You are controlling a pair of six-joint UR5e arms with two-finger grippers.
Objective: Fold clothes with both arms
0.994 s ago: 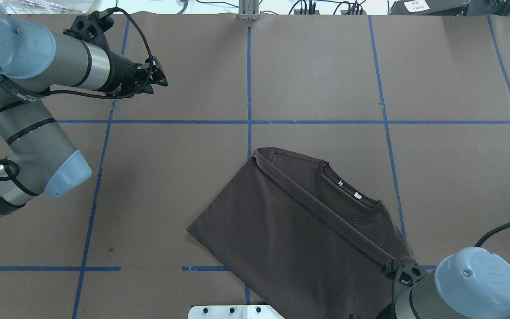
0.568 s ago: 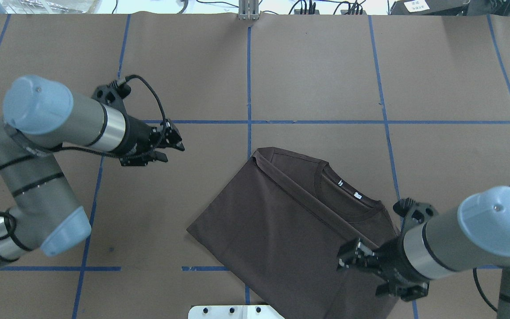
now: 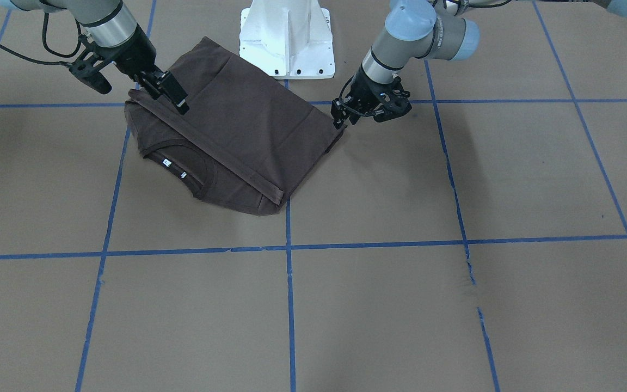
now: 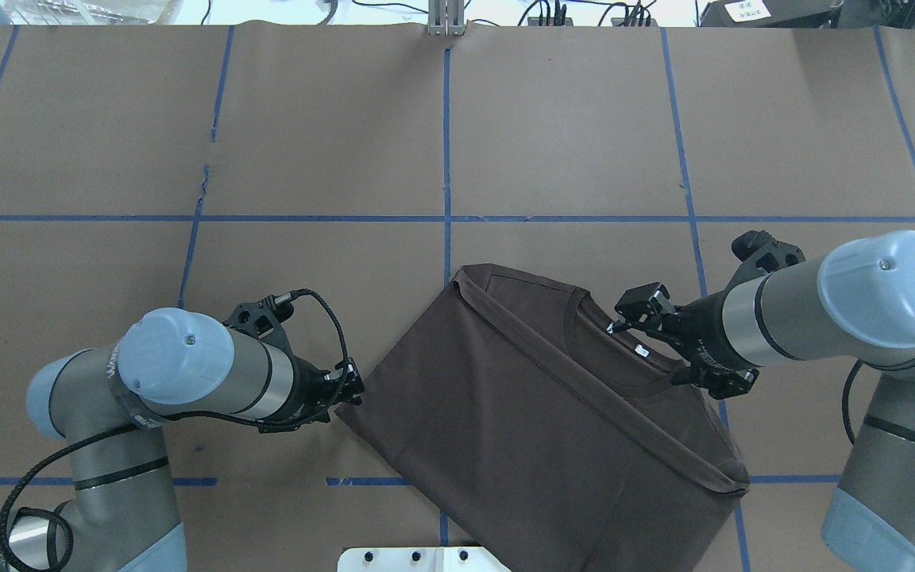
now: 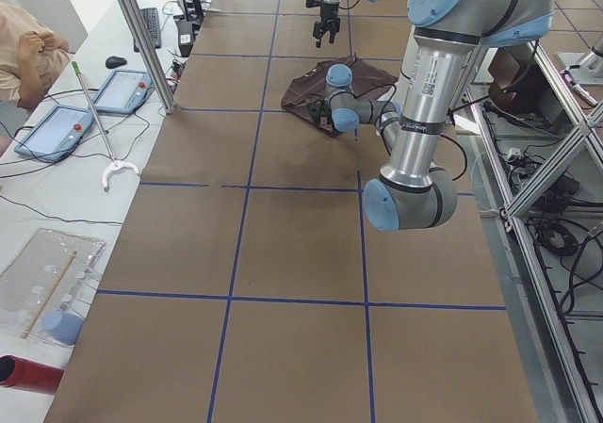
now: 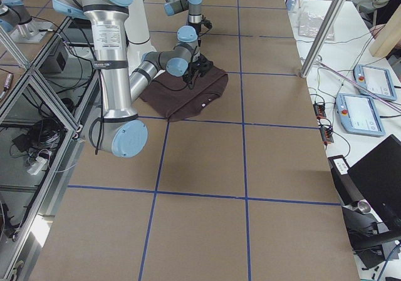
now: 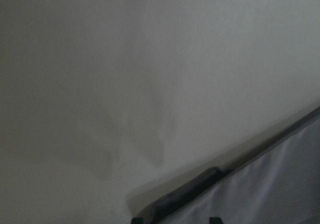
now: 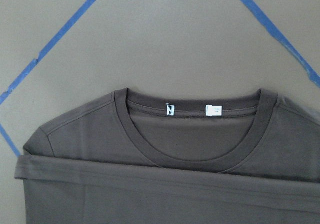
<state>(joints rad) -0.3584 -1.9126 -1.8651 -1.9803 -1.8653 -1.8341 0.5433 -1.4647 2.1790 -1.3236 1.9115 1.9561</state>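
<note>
The dark brown T-shirt (image 4: 537, 413) lies folded on the table near the robot's base, collar and white neck labels (image 8: 213, 109) facing up. It also shows in the front view (image 3: 237, 125). My left gripper (image 4: 353, 389) is low at the shirt's left corner, jaws open, the tips on either side of the corner edge (image 7: 180, 196). In the front view this gripper (image 3: 339, 118) touches down at that corner. My right gripper (image 4: 632, 314) hovers open and empty above the collar (image 8: 195, 156); in the front view it (image 3: 174, 98) is over the folded sleeve edge.
The white pedestal base (image 3: 286, 38) stands right behind the shirt. Blue tape lines (image 4: 447, 143) grid the brown paper table. A metal post (image 5: 141, 37), tablets (image 5: 118, 89) and a seated person (image 5: 28, 46) are off the table's far side.
My left arm swung from the far left of the table down to the shirt's left corner. My right arm moved from the near right hem up over the collar.
</note>
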